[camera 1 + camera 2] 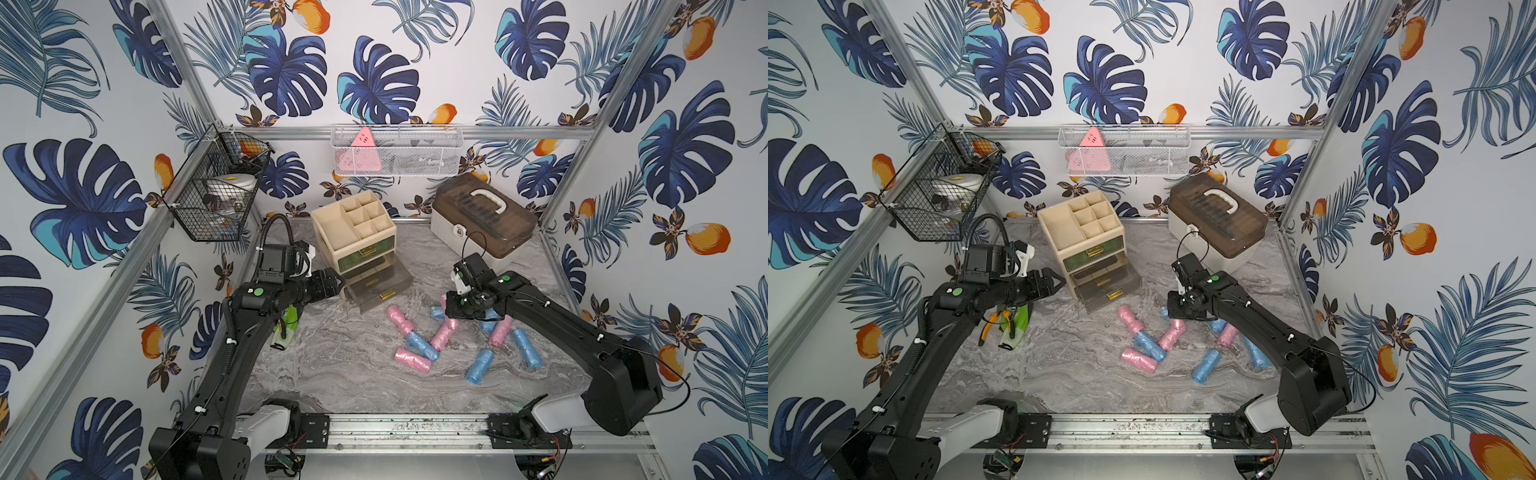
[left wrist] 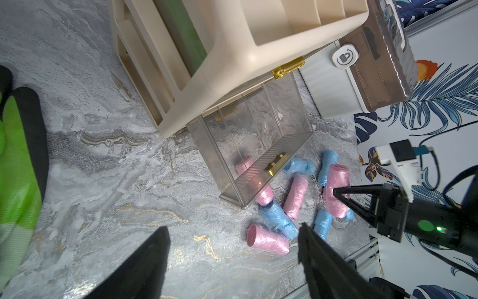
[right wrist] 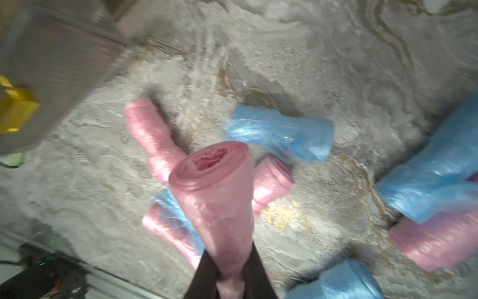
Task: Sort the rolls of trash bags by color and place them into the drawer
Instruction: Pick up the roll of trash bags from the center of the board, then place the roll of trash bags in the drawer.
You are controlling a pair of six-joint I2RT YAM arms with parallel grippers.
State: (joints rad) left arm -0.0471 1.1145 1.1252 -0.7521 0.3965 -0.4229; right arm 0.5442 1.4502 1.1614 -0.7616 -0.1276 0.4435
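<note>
pink trash-bag roll [image 3: 214,196] pinched in right gripper [image 3: 230,259], long axis pointing out past the jaws; open drawer [image 1: 374,301] lies at ten o'clock from it in a top view. left gripper [image 2: 232,227] wide, empty.

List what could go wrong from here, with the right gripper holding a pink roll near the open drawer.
1. The right gripper pinches the pink roll around its middle, but the crinkly plastic might slip or swing out on the way.
2. The open left gripper sits close beside the clear drawer; the arms could crowd each other there, or bump the drawer.
</note>
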